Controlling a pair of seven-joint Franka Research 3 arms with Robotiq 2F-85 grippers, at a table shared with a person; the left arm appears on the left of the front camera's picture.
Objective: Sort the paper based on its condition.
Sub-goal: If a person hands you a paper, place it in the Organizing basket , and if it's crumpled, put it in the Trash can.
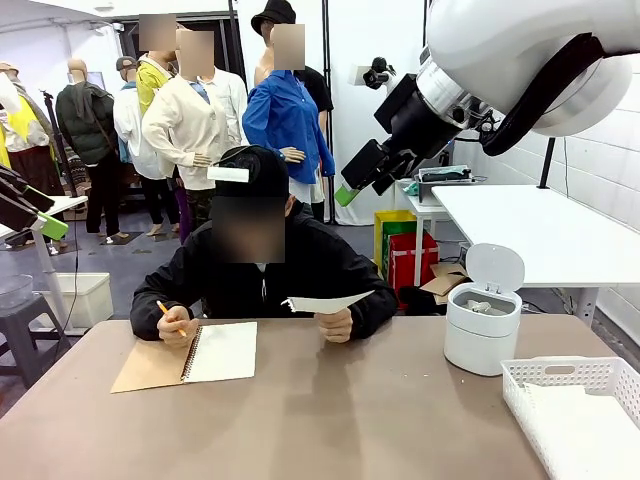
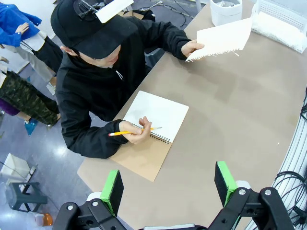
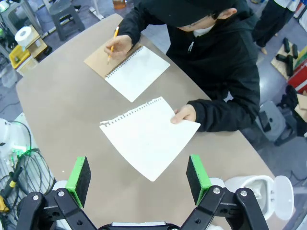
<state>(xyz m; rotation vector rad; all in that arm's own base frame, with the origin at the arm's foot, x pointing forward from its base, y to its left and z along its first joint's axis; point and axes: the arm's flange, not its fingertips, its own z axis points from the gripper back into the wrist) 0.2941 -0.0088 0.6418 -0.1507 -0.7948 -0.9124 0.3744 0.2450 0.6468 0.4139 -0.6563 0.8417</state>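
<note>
while the person's hand [image 3: 184, 114] holds the flat torn sheet [image 3: 146, 141] out ahead of the right gripper [image 3: 138, 173], whose fingers [image 3: 79, 175] stand spread wide and empty, advance so they straddle the sheet's free edge nearest the gripper, away from the hand. pinch lightly to avoid creasing. the left gripper [image 2: 169, 188], likewise spread, hangs short of the spiral notebook [image 2: 160, 120].

A robotics lab is indicated by the white brick wall [image 1: 600, 170], bundled cables [image 2: 293, 163] and red and yellow crates [image 1: 408, 258] on a grey floor [image 1: 130, 258].
</note>
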